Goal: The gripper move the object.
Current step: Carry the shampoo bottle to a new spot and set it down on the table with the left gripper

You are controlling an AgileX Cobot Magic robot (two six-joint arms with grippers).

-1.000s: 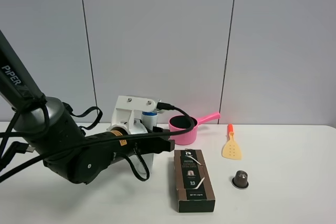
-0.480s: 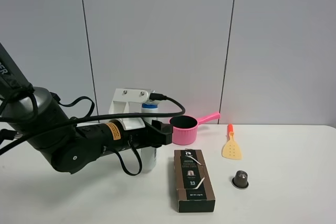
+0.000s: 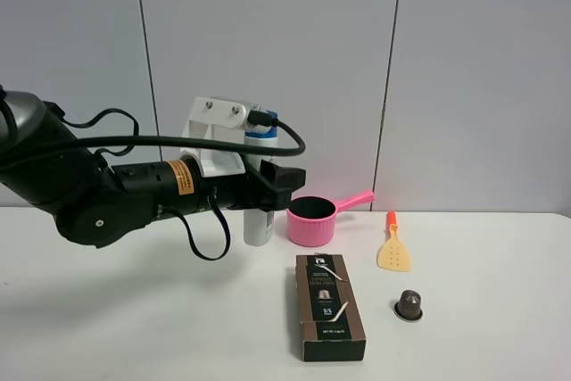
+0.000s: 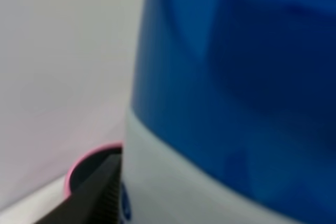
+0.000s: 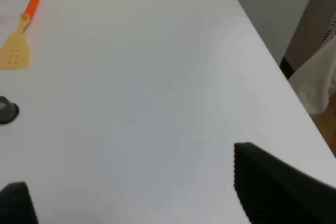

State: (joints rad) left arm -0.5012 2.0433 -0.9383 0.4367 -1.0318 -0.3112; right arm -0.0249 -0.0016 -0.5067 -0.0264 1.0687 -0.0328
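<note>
Risen bottle (image 3: 258, 227) seemingly hangs just beside saucepan (image 3: 312, 229).

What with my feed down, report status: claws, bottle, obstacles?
Left claw shut on shampoo bottle, upright. Right claw open, empty. Pink saucepan close beside bottle.

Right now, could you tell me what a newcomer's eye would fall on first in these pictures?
The black left gripper, clamped on a tall white shampoo bottle with a blue cap, left of centre. Then the pink saucepan just right of the bottle, and the dark brown box lying nearer the camera.
</note>
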